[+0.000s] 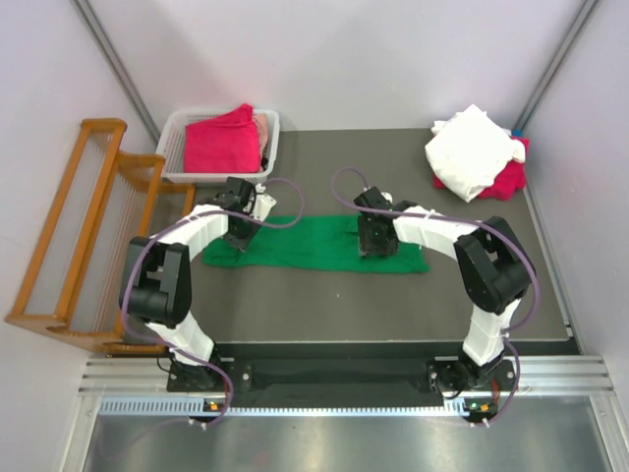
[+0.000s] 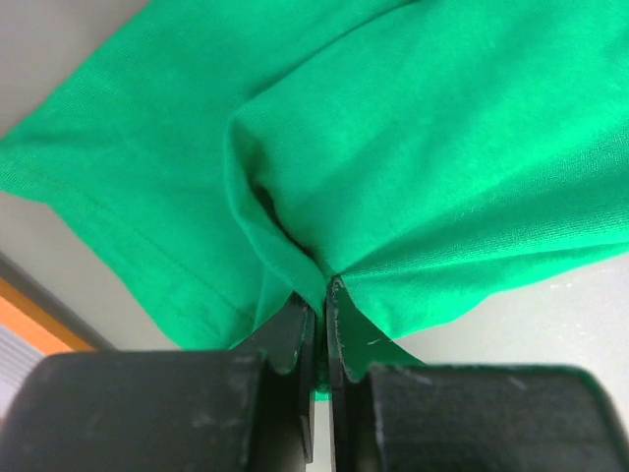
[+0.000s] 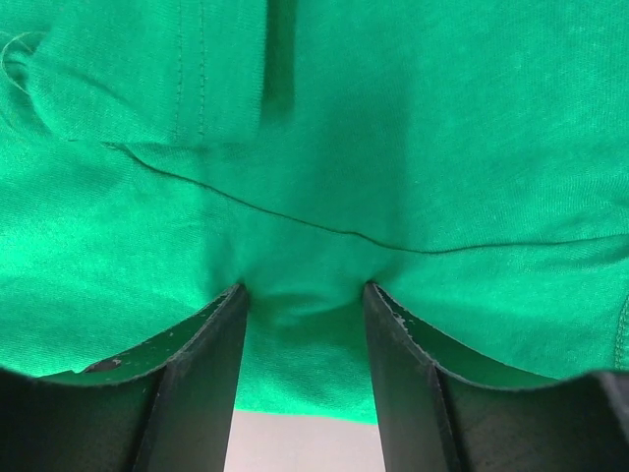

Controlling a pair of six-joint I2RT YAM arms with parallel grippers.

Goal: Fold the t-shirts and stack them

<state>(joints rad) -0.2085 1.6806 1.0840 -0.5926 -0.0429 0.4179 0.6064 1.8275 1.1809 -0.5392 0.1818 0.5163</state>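
Leftmost, an orange wooden rack (image 1: 103, 128) stood off the table's left side. Just beyond it, at the far left corner of the dark table (image 1: 295, 310), a white slatted basket (image 1: 173, 146) held a crimson t-shirt (image 1: 218, 146) bundled up inside.

Across the middle of the table lay the green t-shirt (image 1: 314, 243), folded into a long narrow band running left to right. The left gripper (image 2: 319, 295) was down at the band's left end. In the left wrist view its two fingers (image 2: 292, 334) were pressed almost together, with a raised fold of the green cloth pinched between them and the rest of the cloth spreading away above the pinch.

Further right, the right gripper (image 3: 305, 295) sat on the band towards its right end. Its fingers (image 3: 211, 339) stood well apart, their tips pushed down onto the green cloth near its edge. A small pucker of fabric showed between them, but nothing was clamped.

At the far right corner, well apart from the green one, a white t-shirt (image 1: 474, 152) lay crumpled on top of a pinkish-red t-shirt (image 1: 508, 182), which showed at the pile's right edge.
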